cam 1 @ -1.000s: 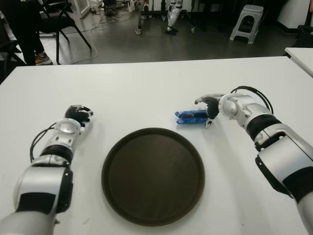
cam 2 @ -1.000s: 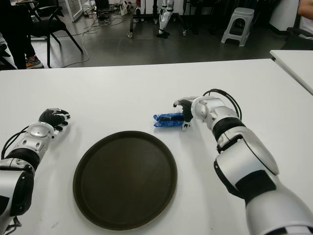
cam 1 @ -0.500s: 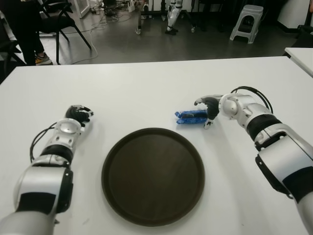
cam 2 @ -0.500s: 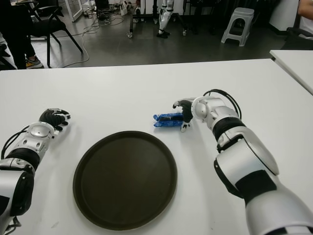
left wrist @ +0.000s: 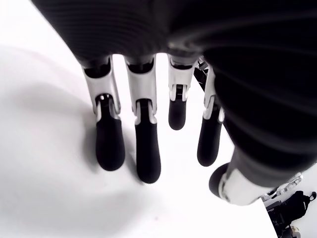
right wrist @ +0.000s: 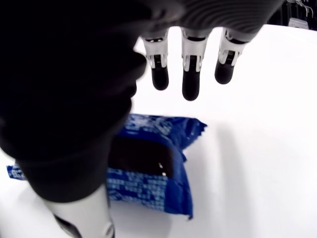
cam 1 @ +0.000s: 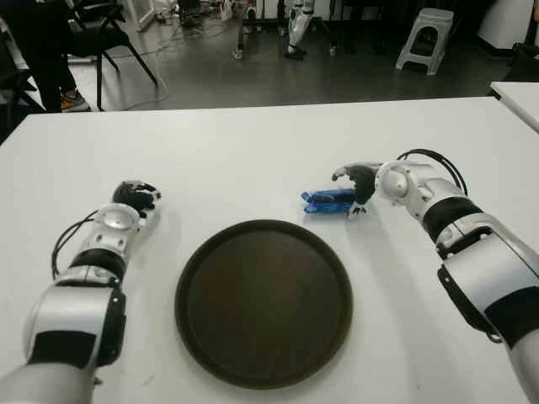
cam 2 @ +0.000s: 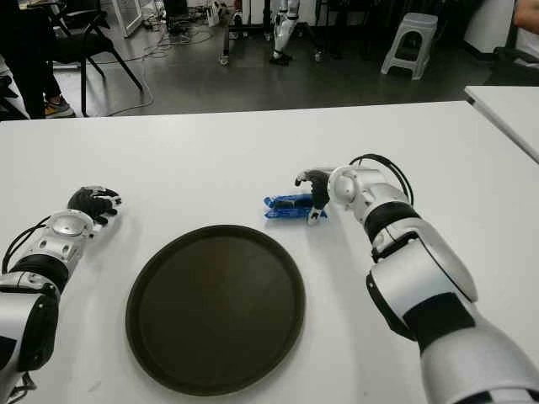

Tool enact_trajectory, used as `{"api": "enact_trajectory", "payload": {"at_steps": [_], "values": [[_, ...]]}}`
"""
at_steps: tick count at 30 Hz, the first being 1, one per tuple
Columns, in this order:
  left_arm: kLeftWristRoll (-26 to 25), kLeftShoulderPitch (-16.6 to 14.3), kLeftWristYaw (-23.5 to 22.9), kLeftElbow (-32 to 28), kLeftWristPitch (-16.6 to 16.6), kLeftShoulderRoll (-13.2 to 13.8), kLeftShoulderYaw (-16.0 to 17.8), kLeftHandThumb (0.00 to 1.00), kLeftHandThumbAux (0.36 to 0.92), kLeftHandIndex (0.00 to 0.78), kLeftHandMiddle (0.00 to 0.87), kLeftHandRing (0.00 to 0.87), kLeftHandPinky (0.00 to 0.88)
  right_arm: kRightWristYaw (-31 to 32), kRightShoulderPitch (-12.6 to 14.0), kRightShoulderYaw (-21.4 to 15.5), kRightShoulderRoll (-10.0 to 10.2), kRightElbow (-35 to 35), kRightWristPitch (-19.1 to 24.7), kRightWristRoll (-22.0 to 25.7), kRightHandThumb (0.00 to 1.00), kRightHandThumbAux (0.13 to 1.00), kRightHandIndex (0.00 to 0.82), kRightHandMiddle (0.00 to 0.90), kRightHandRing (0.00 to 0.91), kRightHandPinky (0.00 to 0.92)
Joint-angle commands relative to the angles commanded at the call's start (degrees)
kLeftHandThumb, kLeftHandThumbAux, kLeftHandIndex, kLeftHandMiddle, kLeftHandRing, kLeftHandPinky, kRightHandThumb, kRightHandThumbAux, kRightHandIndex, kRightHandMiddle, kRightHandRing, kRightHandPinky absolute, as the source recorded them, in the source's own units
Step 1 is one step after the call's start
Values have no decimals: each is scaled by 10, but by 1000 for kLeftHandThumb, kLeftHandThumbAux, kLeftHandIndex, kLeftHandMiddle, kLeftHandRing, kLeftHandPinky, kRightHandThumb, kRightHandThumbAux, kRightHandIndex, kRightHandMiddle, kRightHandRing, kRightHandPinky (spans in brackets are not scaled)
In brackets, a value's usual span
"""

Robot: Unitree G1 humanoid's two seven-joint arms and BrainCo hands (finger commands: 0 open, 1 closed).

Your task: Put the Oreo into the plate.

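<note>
Blue foil marks the Oreo packet (cam 1: 328, 201) lying on the table (cam 1: 253, 151) just under your right hand (cam 1: 360, 183), whose fingers (right wrist: 191, 85) are spread and hold nothing. Likely light, crinkly, slippery and crushable; pinch it across the middle, then carry it to the plate (cam 1: 263, 300). Your left hand (cam 1: 133, 198) shows far off, relaxed.

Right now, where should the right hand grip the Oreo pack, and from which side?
Grip the Oreo pack across its narrow middle, coming from above. It lies flat on the table, long axis left-right, just beyond the plate, so the short sides are probably pinchable. The right hand, open, is already at its right end.
</note>
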Motion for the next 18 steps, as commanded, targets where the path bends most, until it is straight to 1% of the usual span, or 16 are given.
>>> {"api": "enact_trajectory", "payload": {"at_steps": [8,13,18], "values": [[-1,0,2,0,1,-1,1,668,734,396,158,179,172,1,-1,1,4,0,2,5,0,867,97,70,69,40],[-3,0,1,-1,-2,-1,3,671,733,396,148,173,164,6,0,-4,6,1,0,11,0,856,93,76,74,42],[-4,0,-1,-1,-3,-1,4,672,733,396,154,180,171,14,0,-11,9,2,-1,17,0,872,112,83,83,55]]}}
